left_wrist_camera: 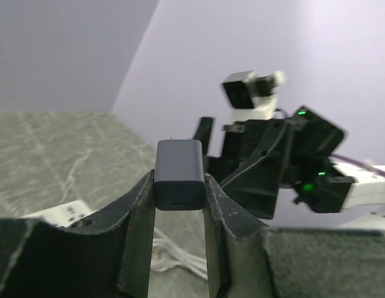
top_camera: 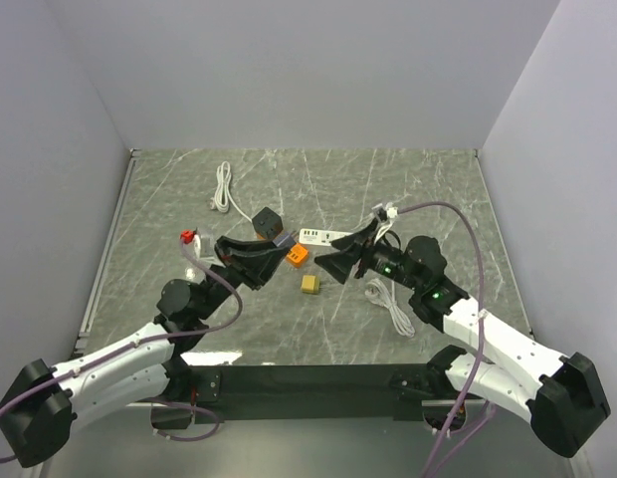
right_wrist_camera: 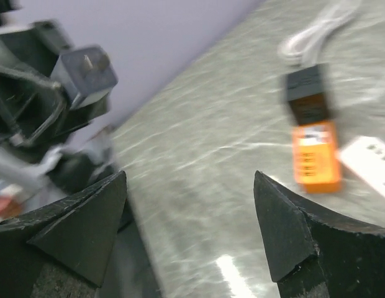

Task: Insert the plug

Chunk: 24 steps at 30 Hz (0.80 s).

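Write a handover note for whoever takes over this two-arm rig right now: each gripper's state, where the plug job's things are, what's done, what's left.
Left gripper: shut on the dark grey plug, held clear of the table.
Right gripper: open and empty, facing the left one.
White power strip: lying on the table just beyond both grippers, with an orange adapter beside it.
Done: the plug is picked up.
Left: line the plug up with a socket, probably on the strip, and push it in.
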Each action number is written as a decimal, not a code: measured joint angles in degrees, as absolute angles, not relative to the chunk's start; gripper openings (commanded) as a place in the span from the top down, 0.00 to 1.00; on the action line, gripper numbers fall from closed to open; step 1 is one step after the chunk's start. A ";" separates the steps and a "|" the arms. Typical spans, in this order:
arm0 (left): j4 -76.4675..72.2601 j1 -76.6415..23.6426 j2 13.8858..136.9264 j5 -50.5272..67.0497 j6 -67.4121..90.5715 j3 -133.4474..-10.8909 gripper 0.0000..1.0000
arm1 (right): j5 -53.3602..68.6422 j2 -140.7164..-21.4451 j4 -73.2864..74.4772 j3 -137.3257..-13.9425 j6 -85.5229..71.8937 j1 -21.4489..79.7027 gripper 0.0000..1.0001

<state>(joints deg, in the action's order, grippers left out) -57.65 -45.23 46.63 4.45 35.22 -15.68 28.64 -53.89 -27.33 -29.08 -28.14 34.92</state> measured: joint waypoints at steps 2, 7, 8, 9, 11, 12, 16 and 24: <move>-53.91 -43.64 47.11 4.19 34.96 -16.64 0.99 | 23.77 -53.32 -24.03 -30.04 -26.17 34.85 0.11; -44.56 -40.49 51.59 4.60 33.61 -22.24 0.99 | 8.84 -54.30 -16.93 -30.70 -22.85 34.68 0.11; -42.83 -40.10 52.97 4.73 33.34 -23.70 0.99 | 6.33 -55.11 -15.99 -30.72 -22.48 34.61 0.11; -40.86 -39.72 54.61 5.04 32.97 -25.47 0.99 | 4.14 -56.14 -15.05 -30.72 -22.17 34.59 0.11; -37.08 -39.00 58.19 6.17 32.05 -29.08 0.99 | 0.60 -58.87 -13.56 -30.89 -21.74 34.41 0.11; -35.66 -38.70 59.99 6.63 31.79 -30.87 0.99 | -0.67 -60.53 -12.82 -31.14 -21.54 34.33 0.12; -29.50 -38.02 67.64 7.68 30.26 -37.52 0.99 | -3.66 -66.11 -11.14 -32.29 -21.45 33.85 0.13; -14.33 -37.89 82.21 7.11 25.56 -52.45 0.99 | -5.69 -66.81 -9.43 -34.68 -21.06 29.63 0.13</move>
<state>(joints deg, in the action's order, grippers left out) -14.33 -37.89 82.21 7.11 25.56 -52.45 -5.69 -66.81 -9.43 -34.68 -21.06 29.63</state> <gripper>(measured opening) 0.358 0.873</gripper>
